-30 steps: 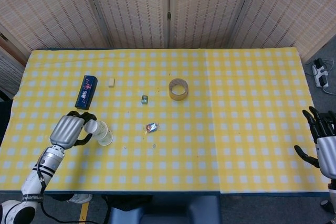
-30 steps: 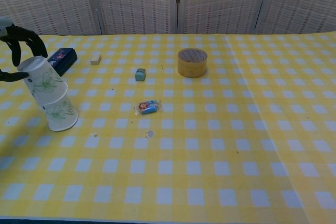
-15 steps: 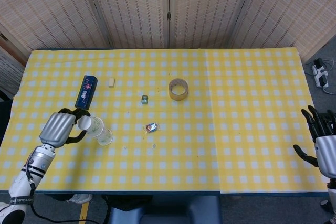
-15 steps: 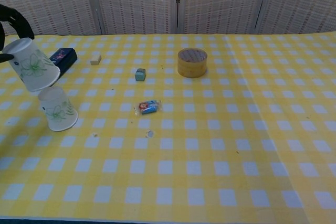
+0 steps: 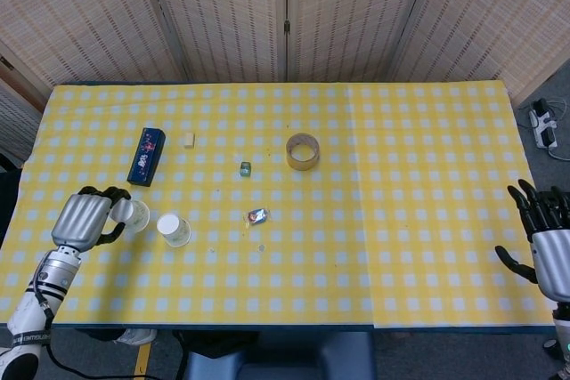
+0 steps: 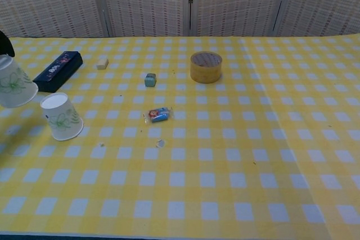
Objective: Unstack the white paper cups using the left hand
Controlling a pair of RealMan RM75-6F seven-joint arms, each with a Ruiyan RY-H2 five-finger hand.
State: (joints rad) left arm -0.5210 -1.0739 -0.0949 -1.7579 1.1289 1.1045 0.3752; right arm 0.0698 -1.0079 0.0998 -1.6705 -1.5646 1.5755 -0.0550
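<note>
One white paper cup (image 5: 134, 214) gripped in the left hand (image 5: 82, 220), tilted, clear of the second cup (image 6: 61, 116). That one upside down on the counter (image 5: 401, 175), just right. Right hand (image 5: 548, 242) at the near right edge, fingers spread, holding nothing.

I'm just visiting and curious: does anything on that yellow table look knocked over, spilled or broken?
Nothing spilled or broken. One paper cup stands upside down on the table; the left hand holds the other cup tilted.
</note>
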